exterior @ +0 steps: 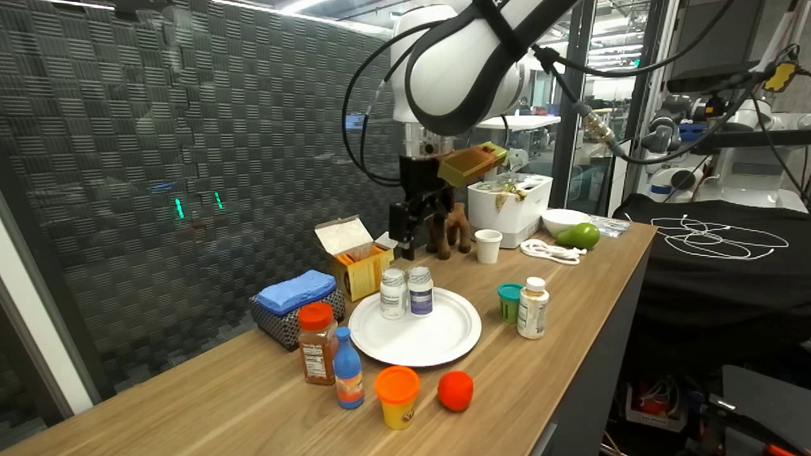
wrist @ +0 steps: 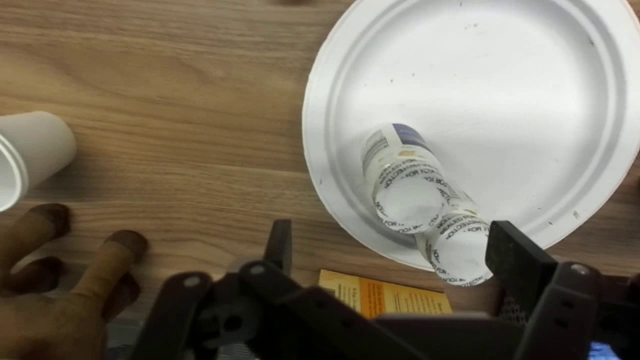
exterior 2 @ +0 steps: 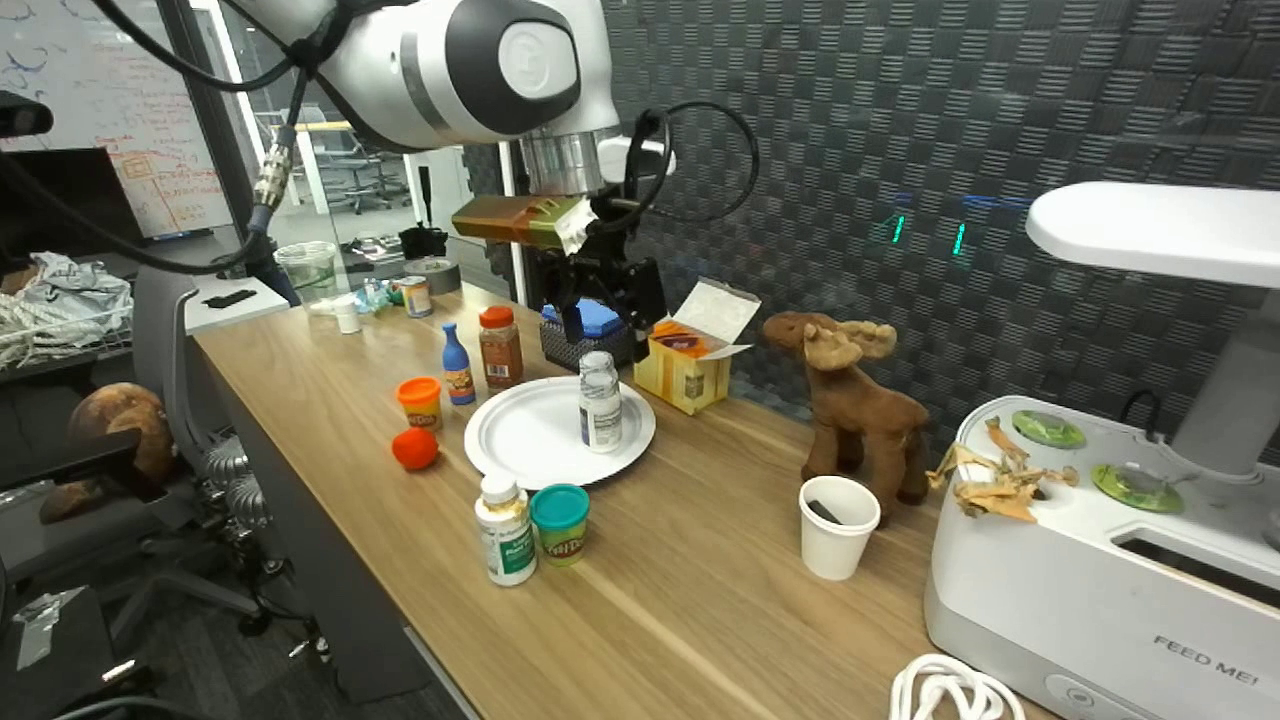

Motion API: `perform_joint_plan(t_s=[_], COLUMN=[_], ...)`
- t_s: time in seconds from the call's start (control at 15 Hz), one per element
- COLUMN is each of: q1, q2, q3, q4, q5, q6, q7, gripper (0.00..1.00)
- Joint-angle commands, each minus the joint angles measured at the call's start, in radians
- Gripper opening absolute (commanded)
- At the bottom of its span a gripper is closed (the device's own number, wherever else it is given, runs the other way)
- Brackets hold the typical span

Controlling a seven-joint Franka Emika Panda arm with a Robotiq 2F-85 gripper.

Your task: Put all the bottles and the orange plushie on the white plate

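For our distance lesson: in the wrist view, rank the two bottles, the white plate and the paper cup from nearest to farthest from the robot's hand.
1. Purple-labelled bottle and other bottle, between the fingertips of the hand; too close to call.
2. White plate, beneath them.
3. Paper cup, at the picture's left edge.

Pincer (wrist: 393,242) seen with jaws well parted. Plate (wrist: 480,95) sighted ahead of it, on table (wrist: 190,125). Two bottles (wrist: 405,185) set close together on plate's pincer side, the nearer just beside one finger (wrist: 520,255); whether touched, cannot be told. Carton (wrist: 385,295) part-hidden by pincer. Cup (wrist: 45,145) and brown toy (wrist: 60,320) noted to pincer's left, both partly cut off.
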Motion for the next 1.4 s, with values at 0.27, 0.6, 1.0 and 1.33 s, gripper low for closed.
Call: perform_joint_plan(t_s=[0.27, 0.6, 1.0, 1.33], q1=[-0.027, -0.063, -0.077, -0.081], q2=[-0.291, -0.335, -0.323, -0.325], q3=[-0.051, -0.053, -0.05, -0.052], q4=[-0.304, -0.419, -0.457, -0.462], q5=[-0.013, 0.005, 0.045, 0.045], q6=[0.003, 0.002, -0.017, -0.048], q7=[0.141, 0.167, 0.156, 0.17], gripper=[1.0, 1.0, 1.0, 0.96])
